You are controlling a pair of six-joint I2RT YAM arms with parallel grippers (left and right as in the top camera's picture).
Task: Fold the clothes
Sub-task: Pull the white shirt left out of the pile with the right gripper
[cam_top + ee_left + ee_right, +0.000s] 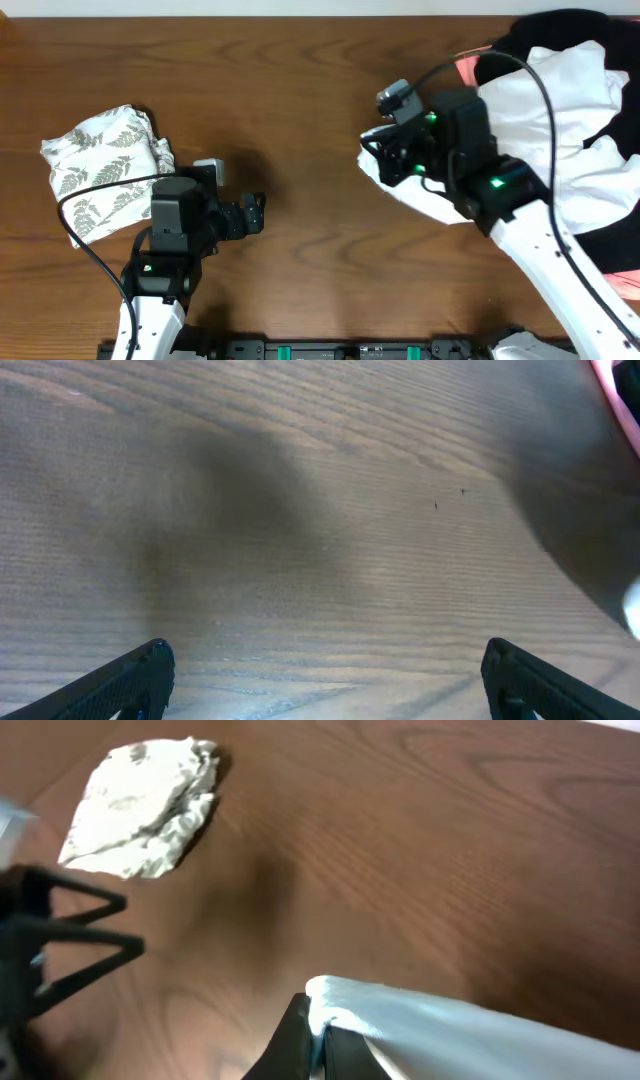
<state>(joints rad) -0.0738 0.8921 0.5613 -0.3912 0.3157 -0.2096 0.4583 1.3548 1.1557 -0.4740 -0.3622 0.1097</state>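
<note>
Dark brown wood-grain surface (300,80) carries a bundled white leaf-print cloth (105,170) at the left. At the right lies a heap: a large white T-shirt (580,115) over black fabric (560,25) and a coral-pink garment (468,70). Right claw (315,1020) is pressed together, pinching the white shirt's edge. Left claw (325,670) hangs spread wide over bare wood, near the leaf-print cloth.

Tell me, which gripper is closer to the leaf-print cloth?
Left. The left gripper hangs open over bare wood just to the right of the leaf-print cloth. The right gripper is far across the table, shut on the white T-shirt.
</note>
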